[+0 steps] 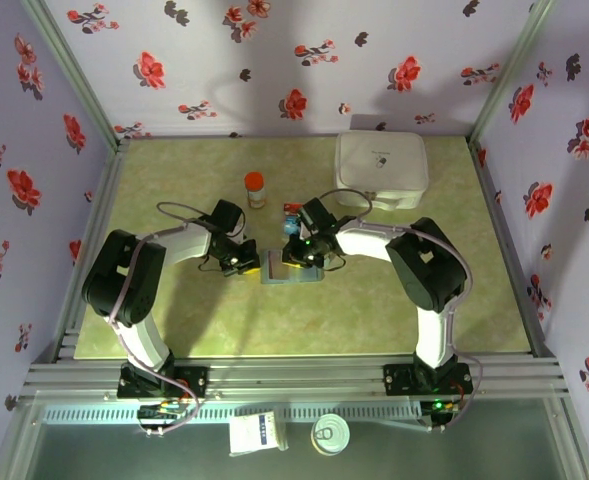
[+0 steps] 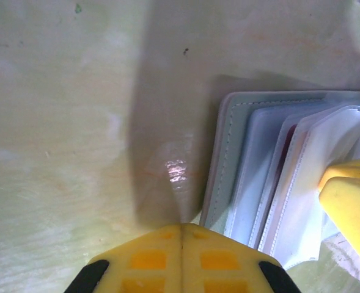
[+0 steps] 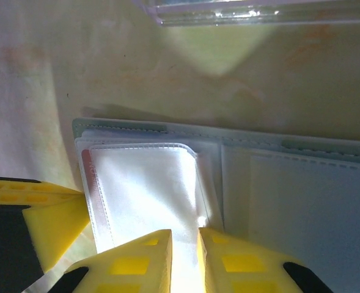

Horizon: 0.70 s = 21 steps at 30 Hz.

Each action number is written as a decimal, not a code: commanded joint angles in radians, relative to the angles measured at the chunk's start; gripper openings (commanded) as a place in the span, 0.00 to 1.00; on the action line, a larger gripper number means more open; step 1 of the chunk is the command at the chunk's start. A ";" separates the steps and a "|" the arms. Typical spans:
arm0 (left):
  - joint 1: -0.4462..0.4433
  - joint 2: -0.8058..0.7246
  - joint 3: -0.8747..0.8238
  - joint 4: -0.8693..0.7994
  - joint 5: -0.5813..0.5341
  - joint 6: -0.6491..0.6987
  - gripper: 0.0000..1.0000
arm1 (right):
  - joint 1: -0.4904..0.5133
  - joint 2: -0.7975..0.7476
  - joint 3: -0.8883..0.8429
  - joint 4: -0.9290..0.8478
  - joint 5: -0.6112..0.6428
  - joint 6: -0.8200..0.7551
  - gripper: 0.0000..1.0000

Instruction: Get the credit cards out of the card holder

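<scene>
Your card holder (image 1: 292,268) lies open mid-bench, nearer the front edge than the back, between both grippers. The left gripper (image 2: 181,235) sits fully closed on nothing beside its outer edge. The right gripper (image 3: 184,239) stands a slit apart over a clear sleeve (image 3: 146,189); whether it pinches is unclear. Pin the cover, then draw the red-edged credit card (image 3: 87,168) straight out of its sleeve

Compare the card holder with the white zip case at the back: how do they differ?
Size: the card holder is much smaller than the white zip case. State: the holder lies open with its clear sleeves showing, while the case looks closed. Colour: the holder is grey-blue and the case is white. Both lie flat on the table.
</scene>
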 commanded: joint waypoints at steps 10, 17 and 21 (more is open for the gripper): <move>-0.018 -0.083 0.044 0.056 0.069 -0.075 0.13 | -0.046 -0.032 -0.125 0.144 -0.057 0.082 0.20; -0.035 -0.017 0.055 0.093 0.092 -0.087 0.23 | -0.067 -0.035 -0.172 0.240 -0.095 0.123 0.19; -0.036 0.003 0.056 0.109 0.101 -0.092 0.24 | -0.076 -0.033 -0.190 0.268 -0.109 0.134 0.19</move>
